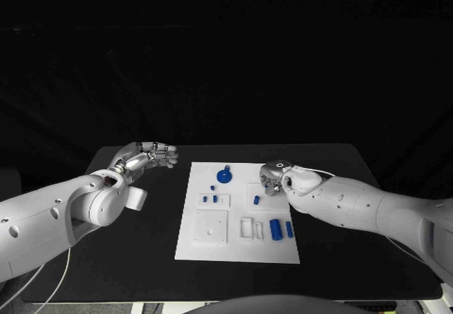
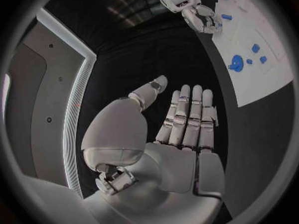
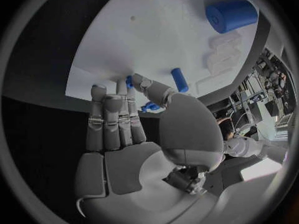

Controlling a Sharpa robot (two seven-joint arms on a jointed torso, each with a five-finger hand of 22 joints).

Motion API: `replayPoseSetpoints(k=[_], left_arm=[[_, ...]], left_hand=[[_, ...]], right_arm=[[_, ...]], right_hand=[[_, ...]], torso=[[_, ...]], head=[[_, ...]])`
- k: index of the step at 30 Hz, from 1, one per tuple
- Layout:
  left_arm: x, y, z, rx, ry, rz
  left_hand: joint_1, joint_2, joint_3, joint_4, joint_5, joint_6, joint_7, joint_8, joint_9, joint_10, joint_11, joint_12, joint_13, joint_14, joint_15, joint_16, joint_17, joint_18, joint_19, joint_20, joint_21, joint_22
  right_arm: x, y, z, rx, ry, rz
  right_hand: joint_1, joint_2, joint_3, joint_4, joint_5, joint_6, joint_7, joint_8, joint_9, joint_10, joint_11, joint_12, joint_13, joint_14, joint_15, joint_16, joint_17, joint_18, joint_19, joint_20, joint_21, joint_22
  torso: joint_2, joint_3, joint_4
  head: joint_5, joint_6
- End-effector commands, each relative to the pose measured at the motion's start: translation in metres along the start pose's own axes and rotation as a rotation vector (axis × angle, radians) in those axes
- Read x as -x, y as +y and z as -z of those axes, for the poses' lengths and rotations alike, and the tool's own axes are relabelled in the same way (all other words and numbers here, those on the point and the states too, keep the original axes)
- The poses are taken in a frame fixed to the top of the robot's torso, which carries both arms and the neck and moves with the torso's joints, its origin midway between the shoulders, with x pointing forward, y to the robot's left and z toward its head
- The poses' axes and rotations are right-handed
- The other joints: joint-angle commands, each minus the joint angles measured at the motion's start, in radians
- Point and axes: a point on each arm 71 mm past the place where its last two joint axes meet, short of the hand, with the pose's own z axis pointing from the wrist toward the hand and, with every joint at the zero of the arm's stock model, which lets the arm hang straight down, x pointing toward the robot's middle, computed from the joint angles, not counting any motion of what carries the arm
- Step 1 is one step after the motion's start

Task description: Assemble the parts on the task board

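The white task board [image 1: 236,245] lies mid-table with several blue parts on it: a round piece [image 1: 224,175], small pegs [image 1: 209,197] and a cylinder [image 1: 275,229]. My right hand [image 1: 275,178] hovers over the board's far right part with its fingers pointing down at it. In the right wrist view its fingers [image 3: 112,119] are stretched toward the board [image 3: 156,40], beside a small peg [image 3: 179,79] and short of the cylinder [image 3: 231,15]. A sliver of blue shows between thumb tip and fingers; whether it is pinched is unclear. My left hand [image 1: 146,157] is raised left of the board, its palm [image 2: 181,134] bare.
The black table [image 1: 141,261] surrounds the board, with bare surface to the left and right of it. A white block [image 1: 138,198] on my left forearm hangs near the board's left edge. The left wrist view shows the right hand [image 2: 199,17] over the board [image 2: 268,79].
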Motion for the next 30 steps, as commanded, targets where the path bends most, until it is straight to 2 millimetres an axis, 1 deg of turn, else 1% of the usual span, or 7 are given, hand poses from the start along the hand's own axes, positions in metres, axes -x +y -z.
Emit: replayPoseSetpoints(k=[1, 7, 10, 16, 20, 25, 30], left_arm=[[-0.001, -0.001, 0.0, -0.008, 0.013, 0.011], [0.001, -0.001, 0.0, -0.006, 0.007, 0.009], [0.002, -0.001, 0.001, -0.006, 0.004, 0.008], [0.003, -0.001, 0.001, -0.005, 0.003, 0.008], [0.002, -0.001, 0.001, -0.005, 0.005, 0.008], [0.001, -0.001, 0.001, -0.005, 0.007, 0.009], [0.001, -0.001, 0.0, -0.005, 0.006, 0.008]], left_hand=[[-0.003, -0.005, -0.008, -0.001, 0.006, -0.007, 0.0, 0.003, 0.0, -0.005, 0.0, 0.006, 0.0, 0.001, 0.002, -0.007, -0.001, 0.017, -0.004, 0.005, -0.005, 0.011], [-0.003, -0.005, -0.008, -0.001, 0.007, -0.007, 0.0, 0.002, 0.0, -0.005, 0.0, 0.006, 0.0, 0.002, 0.002, -0.007, -0.002, 0.017, -0.004, 0.005, -0.006, 0.011], [-0.002, -0.005, -0.008, -0.001, 0.007, -0.007, 0.0, 0.002, 0.0, -0.005, 0.0, 0.006, 0.0, 0.002, 0.002, -0.007, -0.002, 0.017, -0.004, 0.005, -0.006, 0.011], [-0.002, -0.006, -0.008, -0.001, 0.007, -0.008, 0.0, 0.002, 0.0, -0.005, 0.0, 0.006, 0.0, 0.002, 0.002, -0.008, -0.002, 0.017, -0.004, 0.005, -0.006, 0.012], [-0.002, -0.006, -0.008, -0.001, 0.007, -0.008, 0.0, 0.002, 0.0, -0.005, 0.0, 0.006, 0.0, 0.002, 0.002, -0.008, -0.002, 0.017, -0.004, 0.005, -0.007, 0.012], [-0.002, -0.006, -0.009, -0.001, 0.008, -0.008, 0.0, 0.003, 0.0, -0.006, 0.0, 0.006, 0.0, 0.002, 0.003, -0.008, -0.003, 0.017, -0.003, 0.005, -0.007, 0.012], [-0.002, -0.007, -0.009, -0.001, 0.008, -0.008, 0.0, 0.003, 0.0, -0.006, 0.0, 0.006, 0.0, 0.002, 0.003, -0.008, -0.003, 0.017, -0.003, 0.005, -0.007, 0.012]], right_arm=[[0.002, 0.001, 0.002, 0.008, -0.026, 0.012], [0.007, -0.002, 0.01, 0.024, -0.024, -0.014], [0.018, -0.002, 0.012, 0.031, -0.047, -0.037], [0.04, 0.0, 0.014, 0.052, -0.096, -0.075], [0.051, 0.006, 0.015, 0.076, -0.134, -0.117], [0.055, 0.028, 0.015, 0.132, -0.128, -0.15], [0.062, 0.065, 0.016, 0.223, -0.127, -0.174]], right_hand=[[0.001, 0.007, 0.003, -0.004, -0.004, 0.01, 0.0, 0.003, 0.002, 0.005, 0.0, 0.002, 0.002, 0.001, -0.007, 0.006, 0.001, 0.012, 0.007, -0.001, 0.006, 0.023], [0.001, 0.006, 0.005, -0.005, -0.004, 0.011, 0.0, 0.003, 0.003, 0.006, -0.001, 0.002, 0.004, 0.002, -0.007, 0.006, 0.002, 0.012, 0.008, -0.002, 0.007, 0.023], [0.001, 0.005, 0.006, -0.005, -0.004, 0.011, -0.001, 0.003, 0.003, 0.007, -0.001, 0.002, 0.004, 0.002, -0.008, 0.006, 0.002, 0.012, 0.008, -0.002, 0.007, 0.023], [0.001, 0.004, 0.008, -0.005, -0.004, 0.012, -0.001, 0.003, 0.003, 0.007, -0.001, 0.001, 0.005, 0.002, -0.008, 0.006, 0.002, 0.012, 0.008, -0.002, 0.008, 0.023], [0.001, 0.003, 0.009, -0.004, -0.004, 0.013, -0.001, 0.003, 0.004, 0.008, -0.001, 0.001, 0.005, 0.002, -0.008, 0.005, 0.002, 0.012, 0.008, -0.002, 0.008, 0.023], [0.0, 0.003, 0.011, -0.003, -0.004, 0.013, -0.001, 0.003, 0.004, 0.009, -0.002, 0.001, 0.006, 0.002, -0.008, 0.005, 0.002, 0.012, 0.009, -0.002, 0.008, 0.022], [-0.001, 0.003, 0.012, -0.002, -0.004, 0.013, -0.001, 0.002, 0.004, 0.009, -0.002, 0.0, 0.006, 0.002, -0.008, 0.005, 0.002, 0.012, 0.009, -0.002, 0.009, 0.022]], torso=[[0.0, -0.0003, 0.0009], [0.0, -0.0005, -0.0006], [0.0, -0.0011, -0.002], [0.002, 0.0009, -0.0024], [0.002, 0.0001, -0.0018], [0.003, 0.0001, 0.0014], [0.003, -0.0008, 0.0016]], head=[[0.0, -0.001], [0.003, -0.001], [0.004, 0.001], [0.005, 0.003], [0.004, 0.004], [0.009, 0.004], [0.024, 0.001]])
